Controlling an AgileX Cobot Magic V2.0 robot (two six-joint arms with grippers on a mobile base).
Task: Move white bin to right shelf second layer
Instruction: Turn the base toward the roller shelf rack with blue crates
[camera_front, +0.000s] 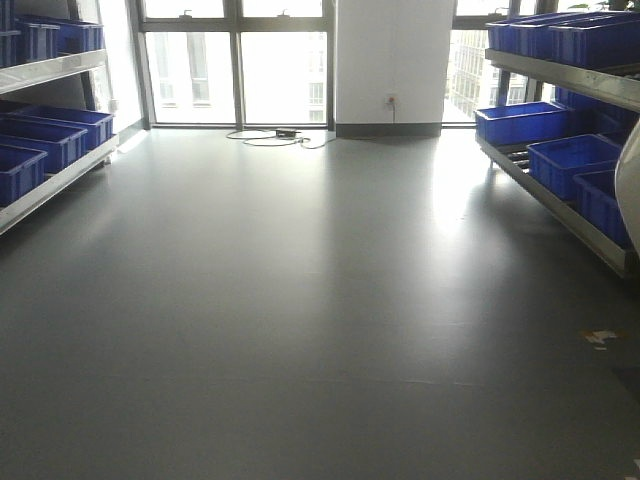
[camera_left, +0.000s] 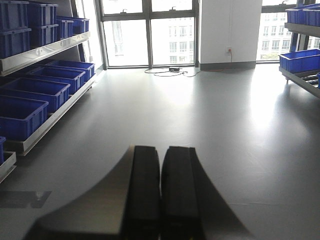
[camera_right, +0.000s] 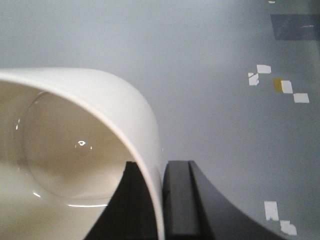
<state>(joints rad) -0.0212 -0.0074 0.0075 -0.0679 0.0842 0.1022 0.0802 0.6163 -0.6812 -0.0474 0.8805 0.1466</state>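
Note:
The white bin (camera_right: 115, 95) fills the left of the right wrist view, hanging above the grey floor. My right gripper (camera_right: 154, 163) is shut on its wall, one finger inside the mouth and one outside. A sliver of the bin (camera_front: 630, 185) shows at the right edge of the front view, in front of the right shelf (camera_front: 560, 200). That shelf's lower level (camera_front: 518, 157) shows roller rails between blue crates; an upper level (camera_front: 570, 78) also carries crates. My left gripper (camera_left: 161, 148) is shut on nothing, high over the floor.
A left shelf (camera_front: 55, 180) holds blue crates (camera_front: 60, 135) on two levels. Blue crates (camera_front: 575, 160) take up most of the right shelf. A cable (camera_front: 275, 135) lies by the windows. Tape marks (camera_right: 280, 85) dot the floor.

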